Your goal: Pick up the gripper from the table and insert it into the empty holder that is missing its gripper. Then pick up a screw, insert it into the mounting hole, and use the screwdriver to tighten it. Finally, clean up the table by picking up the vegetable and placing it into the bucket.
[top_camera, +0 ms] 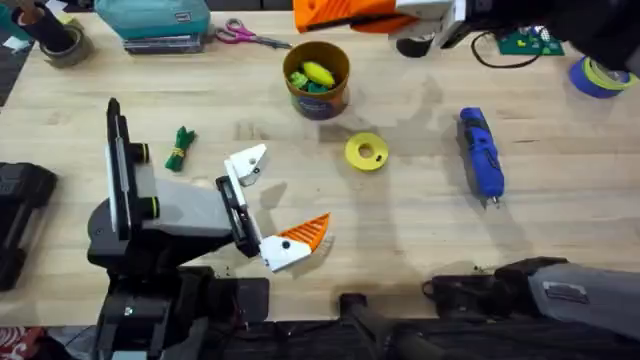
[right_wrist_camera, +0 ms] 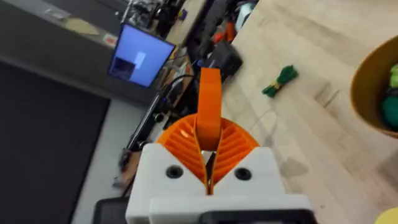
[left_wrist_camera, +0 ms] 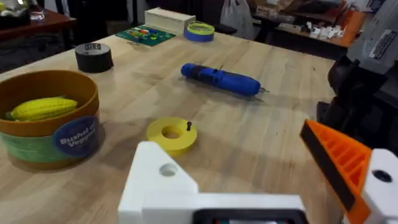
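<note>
Clamped between my right gripper's (right_wrist_camera: 208, 163) ribbed orange pads, the gripper (right_wrist_camera: 209, 109) stands upright, lifted above the table's far edge. Left gripper (top_camera: 272, 205) rests spread wide on the near left table, its far holder (top_camera: 247, 163) bare white. The left wrist view shows a screw on the yellow disc (left_wrist_camera: 171, 134), the screwdriver (left_wrist_camera: 221, 79) beyond, the bucket (left_wrist_camera: 48, 118) left. The vegetable (top_camera: 180, 149) lies left.

Look at the bucket (left_wrist_camera: 46, 121) in your left wrist view: its dark blue label (left_wrist_camera: 76, 136) reads "Bushel of Veggies" in pale letters, the last word partly turned away. The black tape roll (left_wrist_camera: 94, 56) carries a small white sticker, but its print is too small to read.
</note>
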`<state>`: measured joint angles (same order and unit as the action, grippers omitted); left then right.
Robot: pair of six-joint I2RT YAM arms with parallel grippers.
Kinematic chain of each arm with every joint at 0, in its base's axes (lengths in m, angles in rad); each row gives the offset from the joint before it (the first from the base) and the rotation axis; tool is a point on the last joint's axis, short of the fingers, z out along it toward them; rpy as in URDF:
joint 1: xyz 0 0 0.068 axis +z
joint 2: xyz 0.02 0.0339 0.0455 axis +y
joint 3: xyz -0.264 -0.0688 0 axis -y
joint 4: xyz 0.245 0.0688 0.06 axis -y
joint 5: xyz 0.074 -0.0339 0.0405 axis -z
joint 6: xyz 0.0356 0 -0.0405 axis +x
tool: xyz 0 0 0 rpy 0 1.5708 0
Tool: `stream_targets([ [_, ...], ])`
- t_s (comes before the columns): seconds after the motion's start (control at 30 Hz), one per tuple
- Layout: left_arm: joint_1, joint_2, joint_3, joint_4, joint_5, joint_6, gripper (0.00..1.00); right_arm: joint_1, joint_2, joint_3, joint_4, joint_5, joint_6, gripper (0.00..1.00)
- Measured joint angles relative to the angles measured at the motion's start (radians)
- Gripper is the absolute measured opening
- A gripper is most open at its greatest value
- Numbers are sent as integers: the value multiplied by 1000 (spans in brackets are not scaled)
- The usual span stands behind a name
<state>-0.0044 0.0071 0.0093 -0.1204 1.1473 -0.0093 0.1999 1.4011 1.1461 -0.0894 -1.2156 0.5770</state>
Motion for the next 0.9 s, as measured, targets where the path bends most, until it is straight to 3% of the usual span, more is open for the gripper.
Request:
stream_targets([
  [0.23,0,0,0,0,0,0,985,-33,46,-22,49,-116,14,9],
  [0.37,0,0,0,0,0,0,986,-39,45,-85,326,-152,124,9],
  [0.6,0,0,0,0,0,0,986,-91,45,-304,858,-172,471,9],
  [0.73,0,0,0,0,0,0,986,-120,46,-424,966,-175,647,9],
  [0.9,0,0,0,0,0,-2,985,-120,89,-486,993,-181,698,9],
])
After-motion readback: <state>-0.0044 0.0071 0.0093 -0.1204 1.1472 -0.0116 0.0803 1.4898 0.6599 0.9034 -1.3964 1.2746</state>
